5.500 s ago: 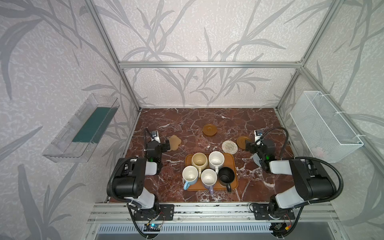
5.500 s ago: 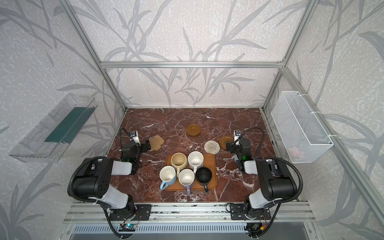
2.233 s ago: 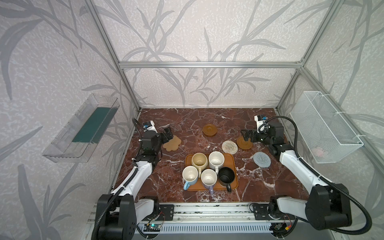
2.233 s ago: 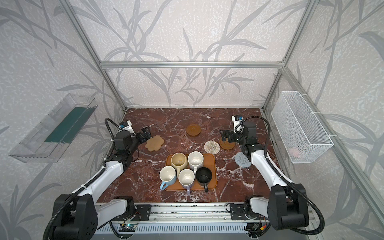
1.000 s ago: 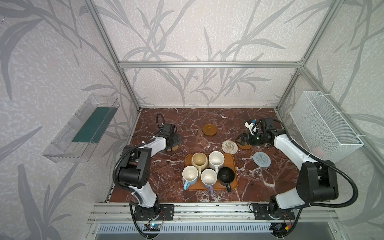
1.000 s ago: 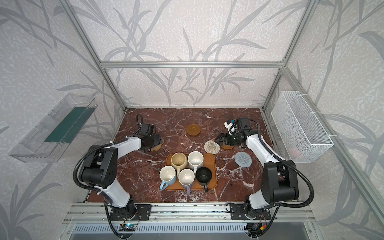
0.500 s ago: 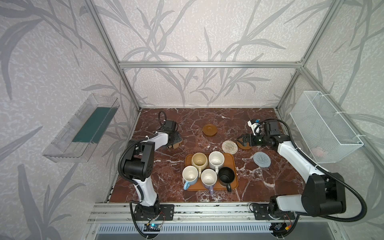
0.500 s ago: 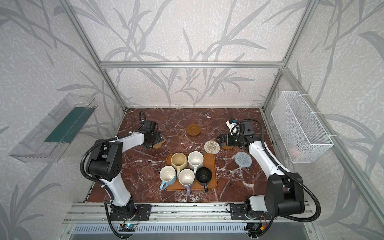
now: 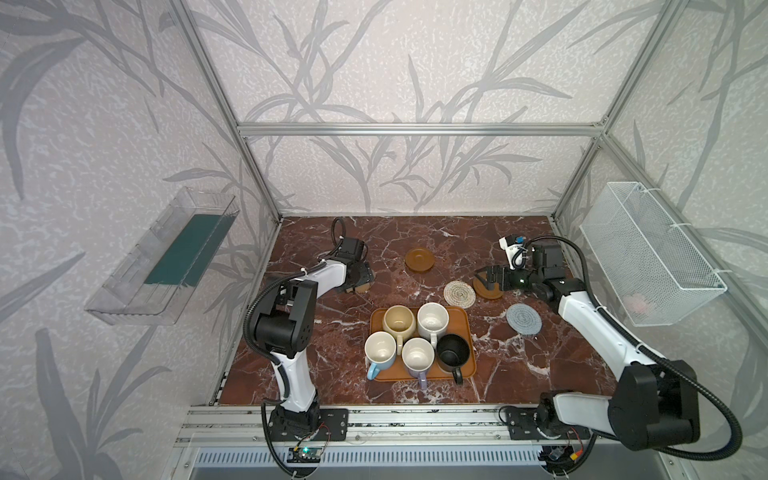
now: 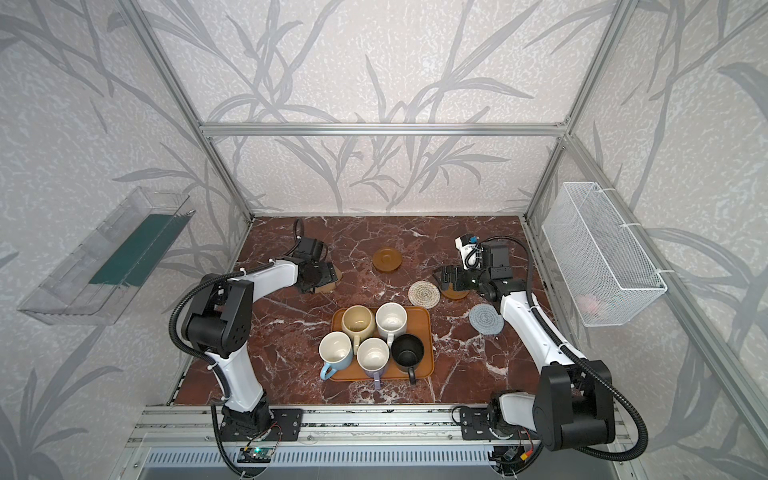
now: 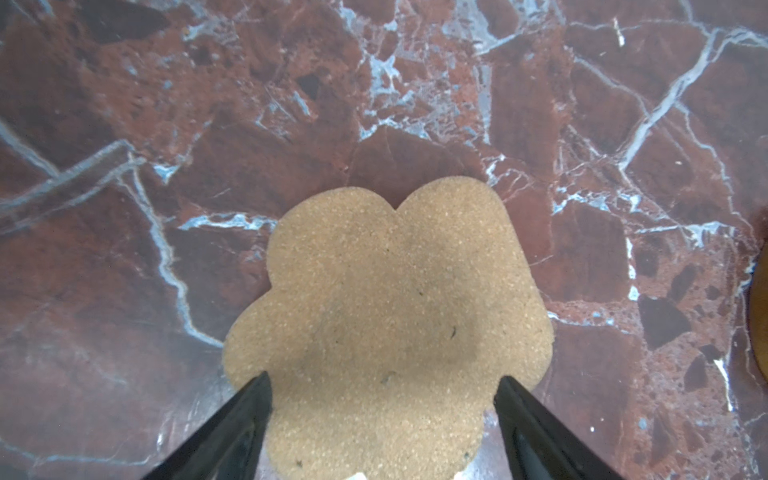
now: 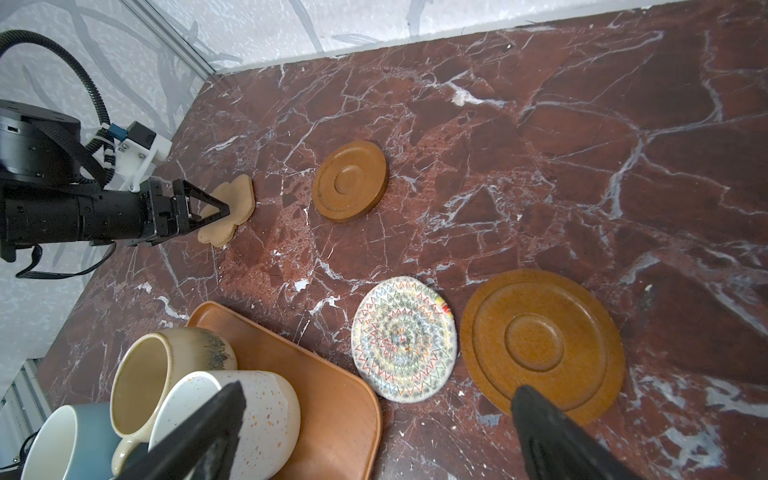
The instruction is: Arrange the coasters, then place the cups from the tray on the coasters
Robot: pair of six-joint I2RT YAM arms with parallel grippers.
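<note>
Left wrist view shows the left gripper (image 11: 382,378), jaws apart, straddling the tan cloud coaster (image 11: 386,299) on the marble (image 11: 166,124); the right gripper (image 12: 379,388) gapes above a round wooden coaster (image 12: 540,345), so arranging is underway and gripping likely comes next, with the cups (image 9: 399,322) on the tray (image 9: 460,317).

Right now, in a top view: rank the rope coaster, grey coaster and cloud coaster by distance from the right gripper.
1. Rope coaster: just left of the right gripper.
2. Grey coaster: toward the front, on the right side.
3. Cloud coaster: far left side of the table.
</note>
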